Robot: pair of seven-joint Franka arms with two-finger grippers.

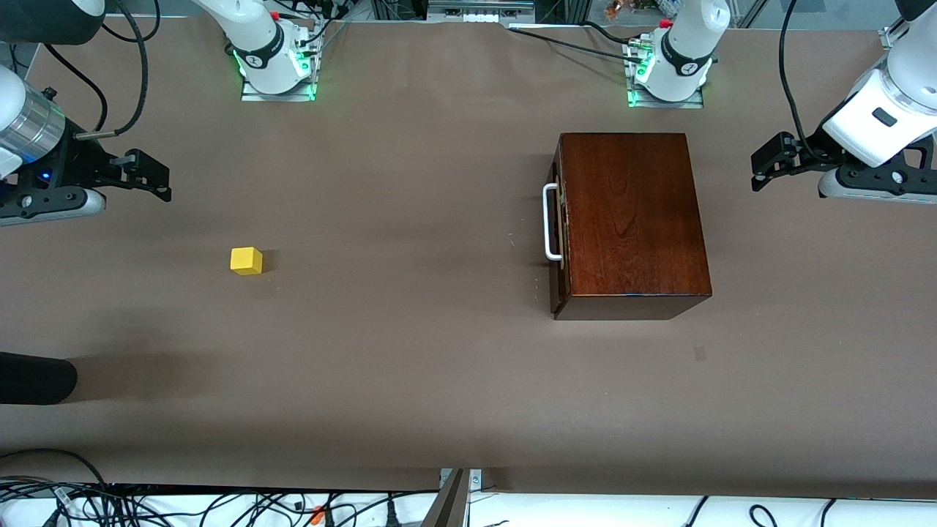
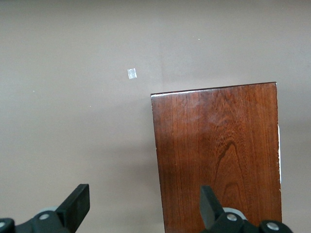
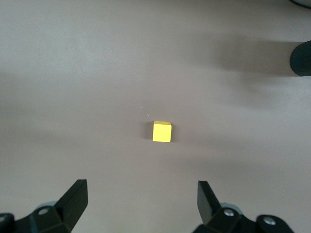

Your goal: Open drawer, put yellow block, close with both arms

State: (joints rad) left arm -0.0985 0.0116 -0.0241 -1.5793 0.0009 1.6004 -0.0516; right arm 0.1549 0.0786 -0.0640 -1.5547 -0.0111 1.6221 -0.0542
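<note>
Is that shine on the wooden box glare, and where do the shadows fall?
Front view: soft sheen on the box's glossy top, a small shadow beside the yellow block. Left wrist view: a bright glint along the box's edge. Right wrist view: even light, the block sharp.

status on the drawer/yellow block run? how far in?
Nothing done yet. The drawer is shut in its wooden box, and the yellow block sits on the table toward the right arm's end. Left gripper waits open beside the box; right gripper hangs open, empty. Opening, loading and closing all remain.
</note>
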